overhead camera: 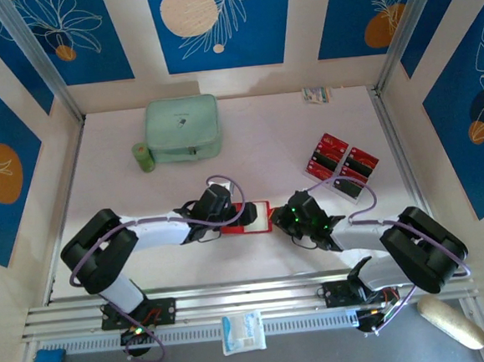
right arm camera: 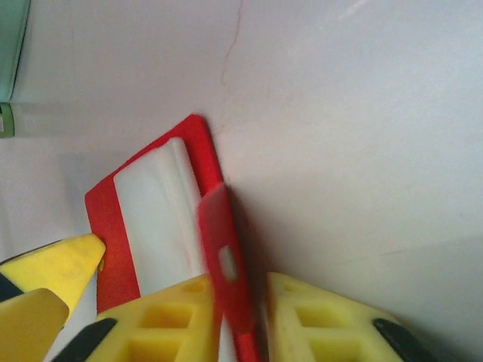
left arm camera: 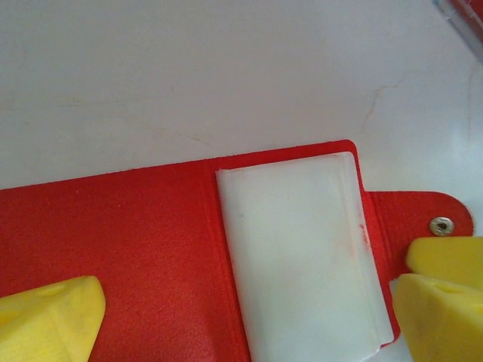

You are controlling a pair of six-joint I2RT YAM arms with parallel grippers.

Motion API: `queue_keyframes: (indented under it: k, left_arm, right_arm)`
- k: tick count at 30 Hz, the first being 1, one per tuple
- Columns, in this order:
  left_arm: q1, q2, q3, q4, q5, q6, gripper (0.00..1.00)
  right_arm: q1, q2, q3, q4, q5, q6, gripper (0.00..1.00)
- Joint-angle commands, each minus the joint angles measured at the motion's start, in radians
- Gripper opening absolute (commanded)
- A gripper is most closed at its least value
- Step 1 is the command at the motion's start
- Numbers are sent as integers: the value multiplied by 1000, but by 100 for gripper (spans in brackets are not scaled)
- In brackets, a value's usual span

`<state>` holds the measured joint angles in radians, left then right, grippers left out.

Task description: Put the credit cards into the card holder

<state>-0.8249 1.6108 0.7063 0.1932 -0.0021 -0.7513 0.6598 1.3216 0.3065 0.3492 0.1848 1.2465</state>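
The left gripper (left arm camera: pixel 241 302) stands wide open, its yellow fingers (left arm camera: pixel 49 320) straddling the spread card holder (left arm camera: pixel 136 241). The right gripper (right arm camera: pixel 238 290) brackets the holder's raised snap tab (right arm camera: pixel 226 249) (pinching or not, I cannot tell). The holder is red with milky sleeves (left arm camera: pixel 294 256) and lies on the table (overhead camera: pixel 225 174) between the arms. Print on the credit cards (overhead camera: pixel 341 163), well to the right, is too small to read.
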Motion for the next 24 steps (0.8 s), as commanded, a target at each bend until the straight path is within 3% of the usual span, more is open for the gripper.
queue_keyframes:
  k: [1,9,16,24]
  left_arm:
    - [16,6,20,-76,-44,69,99]
    - [16,-27,19,-89,-41,93,99]
    - [16,-50,2,-69,-33,73,99]
    - [16,-86,-13,-80,-38,73,99]
  right_arm:
    - [-30,-59,25,-58,-75,-48,26]
    - [-126,-240,162,-412,-157,-209,23]
    - [-131,-102,315,-458,-262,-273,12]
    - [-62,103,443,-460,-263,-262,3]
